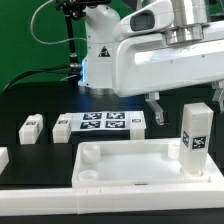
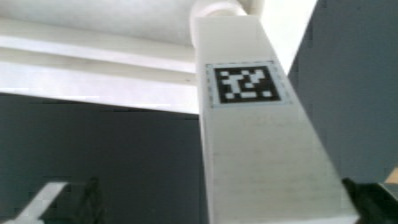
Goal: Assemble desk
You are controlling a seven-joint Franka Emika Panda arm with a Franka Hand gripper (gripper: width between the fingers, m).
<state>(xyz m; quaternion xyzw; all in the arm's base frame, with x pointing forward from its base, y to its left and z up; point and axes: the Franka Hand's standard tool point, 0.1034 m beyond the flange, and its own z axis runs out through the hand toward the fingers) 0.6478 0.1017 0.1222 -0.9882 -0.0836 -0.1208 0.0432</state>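
Observation:
The white tabletop (image 1: 120,160) lies tray-side up at the front of the table. One white square leg (image 1: 195,135) with a black-and-white tag stands upright at the tabletop's corner on the exterior view's right. My gripper (image 1: 186,100) hangs just above and behind the leg's top, jaws wide open. In the wrist view the leg (image 2: 249,130) runs down between the two dark fingertips (image 2: 59,202) to the tabletop (image 2: 89,75). A clear gap shows on one side; nothing is gripped. My gripper (image 2: 214,205) does not yet straddle the leg.
Behind the tabletop lies the marker board (image 1: 100,122). Loose tagged legs lie beside it: two on the exterior view's left (image 1: 31,126) (image 1: 62,126) and one on its right (image 1: 138,120). Another white part (image 1: 3,158) shows at the left edge. A long white strip (image 1: 60,192) runs along the front.

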